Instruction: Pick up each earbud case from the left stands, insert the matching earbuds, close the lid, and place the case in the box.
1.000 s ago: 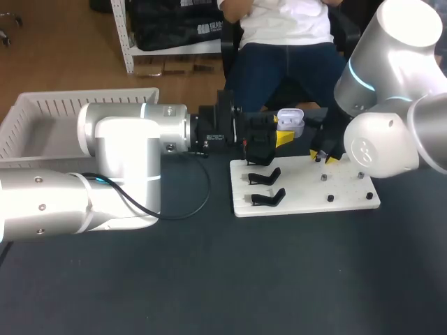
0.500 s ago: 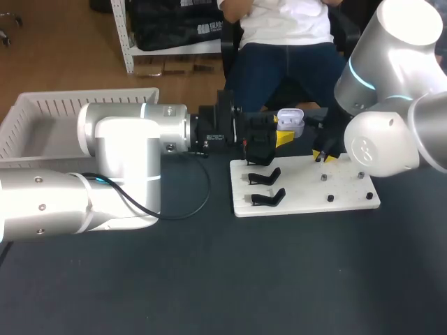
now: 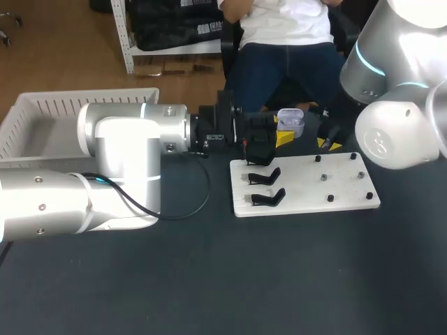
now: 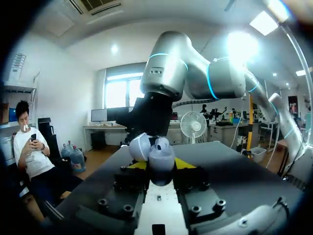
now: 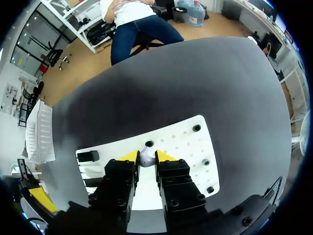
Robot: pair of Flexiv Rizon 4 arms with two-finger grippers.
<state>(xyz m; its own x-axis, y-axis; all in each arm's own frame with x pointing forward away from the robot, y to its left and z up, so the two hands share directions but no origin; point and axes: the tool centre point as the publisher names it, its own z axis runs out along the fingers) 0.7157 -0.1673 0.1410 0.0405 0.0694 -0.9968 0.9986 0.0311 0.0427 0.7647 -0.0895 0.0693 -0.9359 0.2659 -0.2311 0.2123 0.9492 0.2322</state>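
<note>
your left gripper (image 4: 161, 167) is clamped on the open earbud case (image 4: 160, 154), held up over the far left corner of the white board (image 3: 342, 188). your right gripper (image 5: 147, 159) pinches an earbud (image 5: 146, 156) above the board's far edge. bring it over the case, line it up with its socket, and press in gently.

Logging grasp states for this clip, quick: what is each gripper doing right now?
Left gripper: closed on the open pale lavender plastic earbud case.
Right gripper: closed on a small white earbud.
</note>
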